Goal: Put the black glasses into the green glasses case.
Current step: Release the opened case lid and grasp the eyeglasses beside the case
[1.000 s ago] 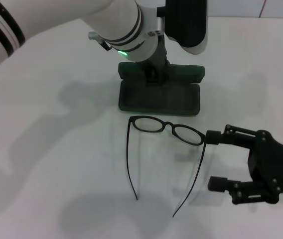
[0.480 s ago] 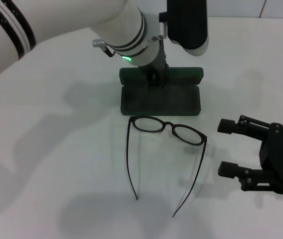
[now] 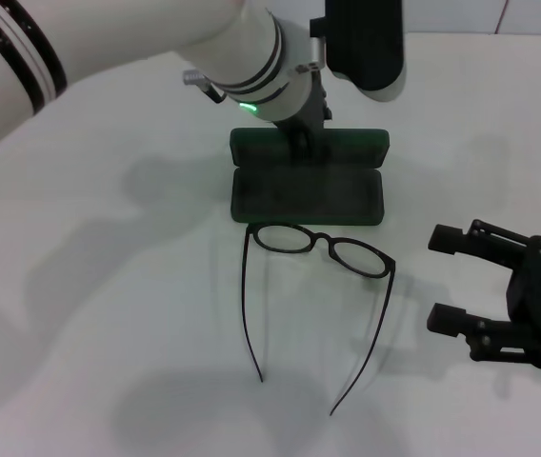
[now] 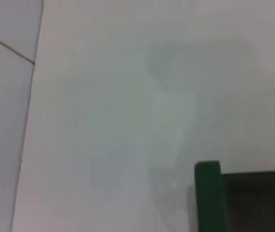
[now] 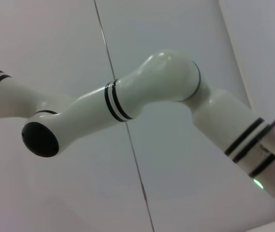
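Note:
The black glasses lie unfolded on the white table, lenses towards the case and temple arms pointing to the near edge. The green glasses case lies open just behind them, with its lid standing at the back. My left gripper is down at the middle of the lid, under the arm. A corner of the case shows in the left wrist view. My right gripper is open and empty, well above the table to the right of the glasses and apart from them.
The white table stretches left and in front of the glasses. My left arm reaches across the back of the scene above the case. The right wrist view shows only that arm against a pale wall.
My right gripper has drawn back to the right, away from the glasses' right lens. The left arm has shifted slightly right at the lid. The glasses have not moved.

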You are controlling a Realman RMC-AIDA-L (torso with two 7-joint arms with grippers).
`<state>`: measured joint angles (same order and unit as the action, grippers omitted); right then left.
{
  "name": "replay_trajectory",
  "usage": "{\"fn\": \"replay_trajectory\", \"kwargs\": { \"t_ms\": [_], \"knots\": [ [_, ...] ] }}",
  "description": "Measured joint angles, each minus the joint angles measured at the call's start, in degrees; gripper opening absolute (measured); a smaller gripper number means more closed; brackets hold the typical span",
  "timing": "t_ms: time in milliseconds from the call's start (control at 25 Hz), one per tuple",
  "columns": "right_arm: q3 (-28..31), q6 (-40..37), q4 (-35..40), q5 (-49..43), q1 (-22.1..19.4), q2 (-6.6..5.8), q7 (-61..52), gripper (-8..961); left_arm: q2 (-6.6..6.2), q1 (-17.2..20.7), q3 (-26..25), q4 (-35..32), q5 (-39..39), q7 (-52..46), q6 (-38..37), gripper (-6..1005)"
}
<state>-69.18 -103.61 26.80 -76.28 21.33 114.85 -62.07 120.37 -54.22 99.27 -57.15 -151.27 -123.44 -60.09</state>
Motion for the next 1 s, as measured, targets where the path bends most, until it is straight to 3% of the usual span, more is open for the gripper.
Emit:
{"fn": "replay_trajectory", "kwargs": {
  "t_ms": [120, 240, 400, 520, 600, 760, 920, 1000],
  "knots": [
    [1.3, 1.1, 0.0, -0.1, -0.5, -0.49, -1.0, 855, -0.13, 0.2, -0.3, -3.5, 0.0, -1.0, -0.8, 437],
    [2.6, 2.9, 0.0, -0.8, -0.1, -1.67, -3.0, 855, -0.29, 3.3, -1.6, -12.2, 0.1, -4.5, -1.7, 476],
    [2.8, 5.2, 0.5, -3.1, 3.8, -3.31, -3.9, 811, -0.26, 16.8, -8.3, -30.4, 8.4, -5.4, 0.6, 498],
    [2.8, 4.2, 0.6, -3.2, 6.0, -4.82, -4.1, 778, -0.57, 27.2, -12.7, -37.0, 26.4, 3.8, 4.0, 492],
    [2.8, 3.9, 1.2, -3.2, 7.1, -5.57, -6.0, 756, -0.61, 32.9, -15.8, -37.6, 39.4, 12.6, 3.6, 471],
    [2.5, 9.7, 5.6, -7.9, 9.4, -6.00, -14.3, 712, -0.66, 41.9, -21.7, -35.4, 56.3, 23.3, -1.8, 397],
    [2.6, 15.0, 9.0, -17.3, 13.4, -6.04, -22.9, 610, -0.70, 44.0, -25.7, -29.8, 62.0, 29.7, -9.0, 323],
    [2.8, 17.2, 10.1, -25.3, 18.8, -6.01, -29.4, 550, -0.79, 44.1, -30.1, -21.0, 66.8, 35.7, -17.9, 286]
  ]
}}
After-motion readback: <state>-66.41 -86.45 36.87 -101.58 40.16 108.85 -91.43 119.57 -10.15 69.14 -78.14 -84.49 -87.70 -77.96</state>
